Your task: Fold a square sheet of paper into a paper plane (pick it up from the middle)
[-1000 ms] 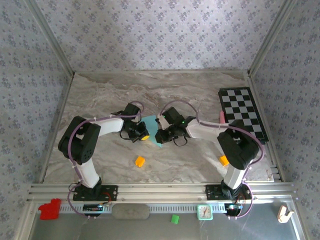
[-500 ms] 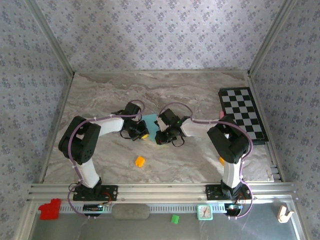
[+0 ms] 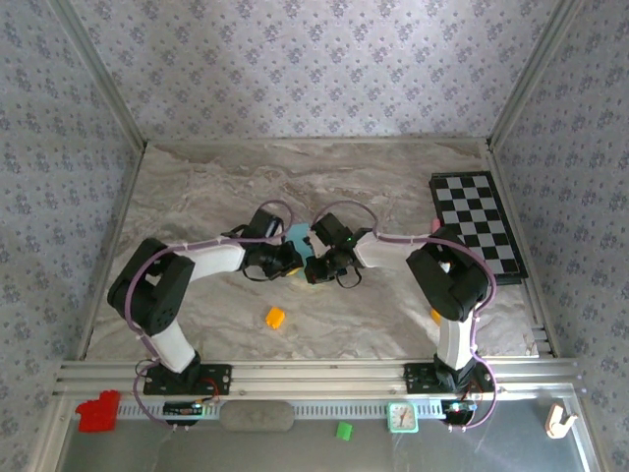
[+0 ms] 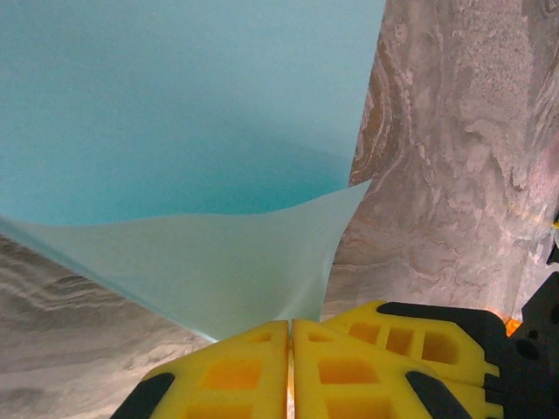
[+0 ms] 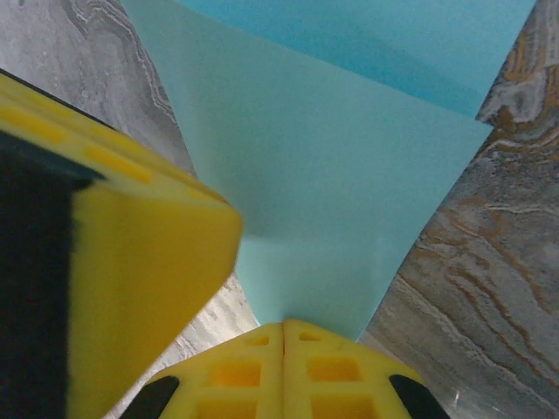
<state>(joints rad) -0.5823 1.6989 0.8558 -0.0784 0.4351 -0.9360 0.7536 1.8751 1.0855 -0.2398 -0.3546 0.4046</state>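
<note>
Left arm (image 3: 211,258) shifted inward; left pincer (image 4: 290,326), right pincer (image 5: 284,326) both pinch paper (image 4: 175,105).

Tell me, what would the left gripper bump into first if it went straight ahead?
Probably the blue paper: the left gripper is shut on its raised flap, and more of the sheet lies straight ahead.

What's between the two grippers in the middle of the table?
The square sheet of paper, seen in the top view between left gripper and right gripper; each wrist view shows shut jaws pinching it.
</note>
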